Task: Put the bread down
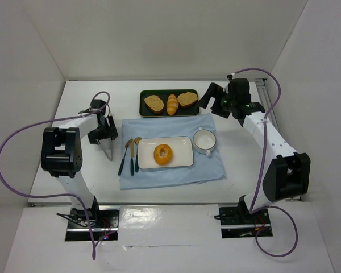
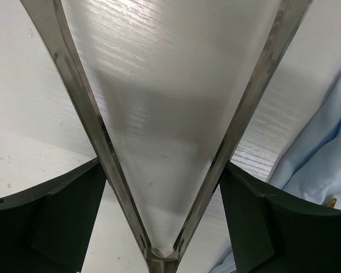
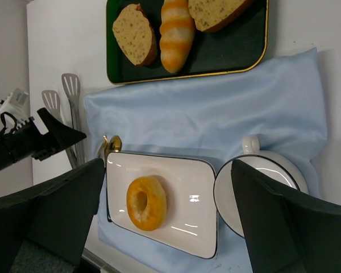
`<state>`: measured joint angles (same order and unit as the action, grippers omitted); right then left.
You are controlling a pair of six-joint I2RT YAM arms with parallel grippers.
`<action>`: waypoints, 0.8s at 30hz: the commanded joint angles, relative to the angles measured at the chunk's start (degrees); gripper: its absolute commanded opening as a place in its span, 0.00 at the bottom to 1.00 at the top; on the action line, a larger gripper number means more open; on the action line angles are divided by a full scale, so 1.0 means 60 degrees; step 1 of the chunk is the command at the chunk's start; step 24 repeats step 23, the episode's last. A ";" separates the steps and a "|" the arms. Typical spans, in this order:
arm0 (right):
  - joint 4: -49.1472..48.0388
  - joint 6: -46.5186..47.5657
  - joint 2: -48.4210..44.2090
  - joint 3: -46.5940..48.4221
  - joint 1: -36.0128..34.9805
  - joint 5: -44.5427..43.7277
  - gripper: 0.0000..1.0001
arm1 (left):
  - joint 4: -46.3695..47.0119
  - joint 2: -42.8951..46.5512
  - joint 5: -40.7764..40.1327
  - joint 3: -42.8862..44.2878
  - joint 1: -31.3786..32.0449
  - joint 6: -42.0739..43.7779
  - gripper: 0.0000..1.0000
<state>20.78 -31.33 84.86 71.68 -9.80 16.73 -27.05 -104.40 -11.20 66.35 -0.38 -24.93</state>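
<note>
Bread [image 1: 162,154] sits mid-plate on the white plate [image 1: 182,144], nothing touching it. Left gripper [image 1: 104,134] has its fingers [image 2: 62,210] spread wide, hugging the metal tongs [image 2: 82,108], whose arms splay open and empty over the table [image 1: 74,102]. Right gripper [image 3: 167,170] hangs wide, holding nothing.

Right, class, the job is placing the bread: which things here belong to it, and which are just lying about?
In the job: ring bun, white plate under it, tongs.
Lying about: toast slices, striped roll, green tray, cup, cutlery, blue cloth.
</note>
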 commanded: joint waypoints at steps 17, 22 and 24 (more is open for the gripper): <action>0.0185 0.0139 0.0066 0.0650 0.0037 -0.0634 1.00 | -0.0767 0.3818 -0.0274 0.1408 0.0560 -0.0855 0.99; 0.0098 0.0051 -0.0021 0.0550 -0.0050 -0.0840 1.00 | -0.0531 0.4699 0.0518 0.1920 0.0913 -0.0958 0.99; 0.0097 0.0051 -0.0022 0.0548 -0.0051 -0.0840 1.00 | -0.0531 0.4903 0.0664 0.1921 0.1029 -0.0958 0.99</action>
